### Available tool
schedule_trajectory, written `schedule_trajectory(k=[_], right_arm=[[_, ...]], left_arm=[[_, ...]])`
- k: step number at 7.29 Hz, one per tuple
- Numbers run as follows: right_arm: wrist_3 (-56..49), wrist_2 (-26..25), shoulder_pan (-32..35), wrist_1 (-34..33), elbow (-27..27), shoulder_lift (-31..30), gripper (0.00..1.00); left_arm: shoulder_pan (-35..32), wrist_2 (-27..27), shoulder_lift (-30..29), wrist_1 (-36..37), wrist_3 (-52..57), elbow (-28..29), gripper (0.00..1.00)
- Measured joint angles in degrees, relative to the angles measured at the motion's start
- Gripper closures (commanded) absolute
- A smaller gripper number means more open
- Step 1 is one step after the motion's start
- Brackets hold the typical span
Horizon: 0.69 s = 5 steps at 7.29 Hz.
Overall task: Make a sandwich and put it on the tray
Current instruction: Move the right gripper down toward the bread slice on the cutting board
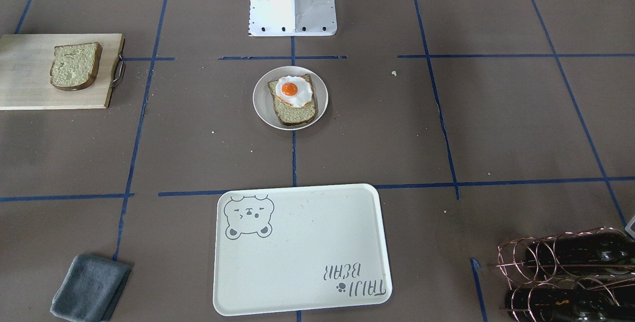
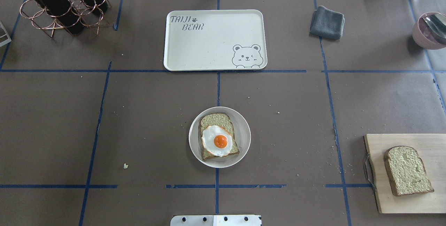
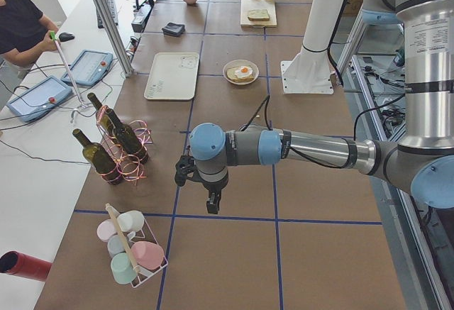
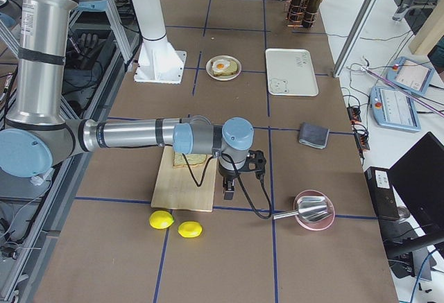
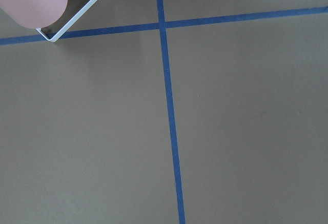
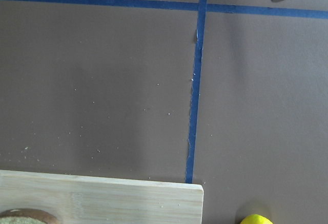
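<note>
While both arms hang over the brown table (image 2: 139,132), 1 slice of bread (image 2: 216,119) lies flat on a small round white plate (image 2: 244,128) in the middle of the overhead view. A shiny white fried egg (image 2: 210,145) with a round orange yolk (image 2: 220,141) rests on it. The 2nd slice (image 2: 407,170), bumpy and tan with dark crust, lies on the smooth wooden board (image 2: 386,198) at lower right. The cream plastic tray (image 2: 209,45) with rounded corners sits at top middle, well apart from both. The left gripper (image 3: 211,203) and right gripper (image 4: 227,191) show only from the side, so I cannot tell if their fingers are open or closed.
</note>
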Motion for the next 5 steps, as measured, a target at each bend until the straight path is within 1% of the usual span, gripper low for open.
schedule_trajectory(k=[5], right_arm=[[0.70, 0.32, -0.06, 0.13, 0.34, 0.62, 0.00]], left_arm=[[0.01, 0.04, -0.79, -0.01, -0.31, -0.33, 0.00]])
